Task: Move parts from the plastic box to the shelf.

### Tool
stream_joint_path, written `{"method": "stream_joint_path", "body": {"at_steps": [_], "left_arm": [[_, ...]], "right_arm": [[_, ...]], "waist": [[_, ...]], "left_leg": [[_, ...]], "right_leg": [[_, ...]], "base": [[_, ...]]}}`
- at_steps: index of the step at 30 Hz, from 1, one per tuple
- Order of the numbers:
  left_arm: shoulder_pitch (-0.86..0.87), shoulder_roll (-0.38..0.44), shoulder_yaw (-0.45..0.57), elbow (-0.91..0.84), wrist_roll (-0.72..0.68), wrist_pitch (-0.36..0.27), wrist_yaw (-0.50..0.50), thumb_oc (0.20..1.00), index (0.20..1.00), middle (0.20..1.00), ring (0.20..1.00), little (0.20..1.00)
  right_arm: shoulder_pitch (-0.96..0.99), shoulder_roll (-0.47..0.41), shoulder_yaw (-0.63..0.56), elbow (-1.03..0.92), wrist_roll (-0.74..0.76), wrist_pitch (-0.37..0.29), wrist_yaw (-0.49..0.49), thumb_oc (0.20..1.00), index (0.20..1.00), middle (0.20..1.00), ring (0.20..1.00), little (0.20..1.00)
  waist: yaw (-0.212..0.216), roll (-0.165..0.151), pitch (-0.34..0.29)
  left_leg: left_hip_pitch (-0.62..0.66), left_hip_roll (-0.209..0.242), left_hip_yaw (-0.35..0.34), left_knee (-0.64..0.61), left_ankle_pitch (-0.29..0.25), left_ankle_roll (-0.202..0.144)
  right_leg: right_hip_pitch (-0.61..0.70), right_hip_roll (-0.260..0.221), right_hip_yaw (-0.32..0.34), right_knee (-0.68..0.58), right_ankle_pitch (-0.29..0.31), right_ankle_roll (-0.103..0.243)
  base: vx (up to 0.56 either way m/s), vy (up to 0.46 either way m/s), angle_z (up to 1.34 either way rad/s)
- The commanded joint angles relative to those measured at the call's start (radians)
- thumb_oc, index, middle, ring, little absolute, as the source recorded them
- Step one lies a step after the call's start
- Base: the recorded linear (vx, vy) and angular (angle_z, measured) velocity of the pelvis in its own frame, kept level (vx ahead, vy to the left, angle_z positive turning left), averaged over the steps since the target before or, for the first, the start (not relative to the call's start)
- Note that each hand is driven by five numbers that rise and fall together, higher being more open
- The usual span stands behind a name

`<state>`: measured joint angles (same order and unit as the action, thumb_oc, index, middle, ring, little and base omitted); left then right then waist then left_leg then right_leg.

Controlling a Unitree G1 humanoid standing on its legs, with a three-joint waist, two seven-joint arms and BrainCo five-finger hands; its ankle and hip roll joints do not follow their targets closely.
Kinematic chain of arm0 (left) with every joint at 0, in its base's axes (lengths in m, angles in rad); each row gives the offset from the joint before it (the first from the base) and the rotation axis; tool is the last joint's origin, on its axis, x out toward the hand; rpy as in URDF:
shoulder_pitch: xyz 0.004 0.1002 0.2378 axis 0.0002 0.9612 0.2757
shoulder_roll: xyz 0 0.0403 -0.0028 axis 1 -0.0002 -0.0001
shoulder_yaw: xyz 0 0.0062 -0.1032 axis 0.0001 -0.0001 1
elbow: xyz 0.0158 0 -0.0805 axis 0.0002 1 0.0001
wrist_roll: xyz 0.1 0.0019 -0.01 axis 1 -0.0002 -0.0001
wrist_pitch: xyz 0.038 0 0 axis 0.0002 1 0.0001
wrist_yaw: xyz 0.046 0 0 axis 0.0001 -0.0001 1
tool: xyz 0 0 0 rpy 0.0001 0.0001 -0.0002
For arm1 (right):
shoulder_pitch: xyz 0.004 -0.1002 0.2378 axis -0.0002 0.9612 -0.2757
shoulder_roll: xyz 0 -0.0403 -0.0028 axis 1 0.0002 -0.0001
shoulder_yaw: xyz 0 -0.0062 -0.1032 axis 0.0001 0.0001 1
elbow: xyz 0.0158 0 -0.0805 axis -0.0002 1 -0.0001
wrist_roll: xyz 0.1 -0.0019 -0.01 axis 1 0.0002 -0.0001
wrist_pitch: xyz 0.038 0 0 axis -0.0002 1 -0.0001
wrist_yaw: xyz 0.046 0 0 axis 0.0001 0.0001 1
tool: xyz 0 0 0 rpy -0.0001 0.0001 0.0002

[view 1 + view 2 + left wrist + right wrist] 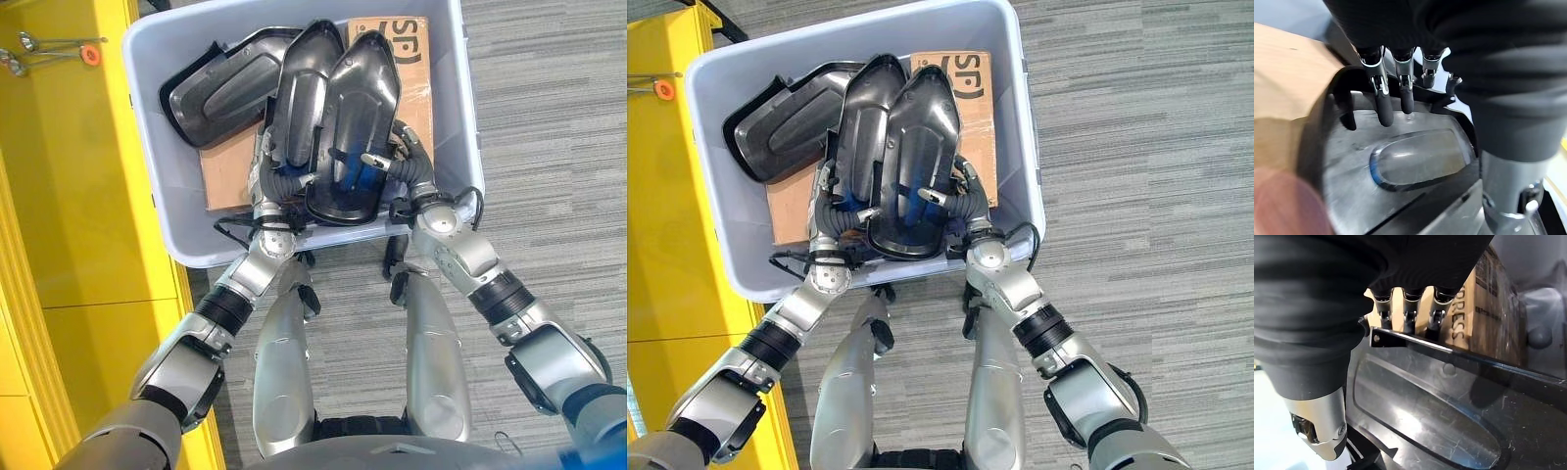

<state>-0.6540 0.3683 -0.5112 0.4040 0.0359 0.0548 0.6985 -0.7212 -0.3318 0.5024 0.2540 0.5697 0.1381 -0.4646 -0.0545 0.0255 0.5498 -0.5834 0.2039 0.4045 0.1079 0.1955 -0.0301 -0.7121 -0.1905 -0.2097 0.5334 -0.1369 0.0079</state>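
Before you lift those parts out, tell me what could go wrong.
1. Both hands, left hand and right hand, are open at two overlapping black parts; one could slide off.
2. A third part leans against them and may get dragged.
3. The box wall sits close; the parts could catch it.

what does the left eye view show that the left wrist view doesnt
Left eye view alone: the whole plastic box, a third black part lying flat at its far left, the yellow shelf, grey carpet, and the right hand on the right-hand part.
Left wrist view alone: close up, the left hand fingers open and straight above the black part and its glossy inner hollow.
Both: that part, the left hand and the cardboard beneath.
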Motion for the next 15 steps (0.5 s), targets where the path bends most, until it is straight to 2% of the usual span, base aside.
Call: {"method": "stream_joint_path", "body": {"at_steps": [1,2,5,8,11,13,15], "left_arm": [[-0.073,-0.058,-0.102,0.017,0.064,-0.035,0.012,1.0,1.0,1.0,1.0,1.0],[-0.075,-0.058,-0.1,0.022,0.06,-0.046,0.049,1.0,1.0,1.0,1.0,1.0],[-0.073,-0.056,-0.081,0.02,0.054,-0.061,0.079,1.0,1.0,1.0,1.0,1.0],[-0.073,-0.042,-0.073,0.01,0.109,-0.085,0.06,1.0,1.0,1.0,1.0,1.0],[-0.09,-0.017,-0.094,-0.012,0.246,-0.089,0.011,1.0,1.0,1.0,1.0,1.0],[-0.121,-0.001,-0.127,-0.023,0.319,-0.072,-0.005,1.0,1.0,1.0,1.0,1.0],[-0.138,0.005,-0.143,-0.026,0.312,-0.057,-0.013,1.0,1.0,1.0,1.0,1.0]], "right_arm": [[-0.045,0.053,0.036,-0.005,0.042,0.001,0.019,1.0,1.0,1.0,1.0,1.0],[-0.043,0.053,0.035,0.0,0.044,0.0,0.019,1.0,1.0,1.0,1.0,1.0],[-0.038,0.056,0.034,0.005,0.052,0.003,0.025,1.0,1.0,1.0,1.0,1.0],[-0.036,0.061,0.036,0.01,0.053,0.0,0.014,1.0,1.0,1.0,1.0,1.0],[-0.04,0.057,0.03,0.012,0.061,0.004,0.014,1.0,1.0,1.0,1.0,1.0],[-0.045,0.053,0.03,0.017,0.063,0.006,0.019,1.0,1.0,1.0,1.0,1.0],[-0.048,0.051,0.031,0.021,0.065,0.005,0.023,1.0,1.0,1.0,1.0,1.0]], "waist": [[-0.015,-0.032,-0.03],[-0.015,-0.032,-0.03],[-0.014,-0.031,-0.03],[-0.011,-0.03,-0.03],[-0.012,-0.028,-0.03],[-0.018,-0.028,-0.03],[-0.02,-0.029,-0.03]], "left_leg": [[0.01,0.047,0.023,0.145,-0.176,-0.095],[0.011,0.046,0.022,0.143,-0.175,-0.096],[0.014,0.043,0.021,0.137,-0.174,-0.096],[0.015,0.043,0.019,0.133,-0.172,-0.099],[0.018,0.044,0.019,0.129,-0.169,-0.101],[0.017,0.047,0.021,0.129,-0.169,-0.103],[0.016,0.048,0.022,0.13,-0.169,-0.102]], "right_leg": [[0.029,-0.013,-0.013,-0.217,0.133,0.105],[0.029,-0.012,-0.013,-0.217,0.133,0.104],[0.033,-0.011,-0.012,-0.217,0.13,0.104],[0.035,-0.012,-0.014,-0.22,0.13,0.105],[0.035,-0.015,-0.015,-0.223,0.135,0.106],[0.034,-0.017,-0.014,-0.222,0.136,0.107],[0.032,-0.017,-0.012,-0.222,0.136,0.107]], "base": [[0.0,0.0,0.0],[0.0,-0.002,-0.04],[0.0,-0.009,-0.06],[0.0,0.0,0.0],[0.0,0.0,0.0],[0.0,0.018,0.0],[0.0,0.0,0.0]]}}
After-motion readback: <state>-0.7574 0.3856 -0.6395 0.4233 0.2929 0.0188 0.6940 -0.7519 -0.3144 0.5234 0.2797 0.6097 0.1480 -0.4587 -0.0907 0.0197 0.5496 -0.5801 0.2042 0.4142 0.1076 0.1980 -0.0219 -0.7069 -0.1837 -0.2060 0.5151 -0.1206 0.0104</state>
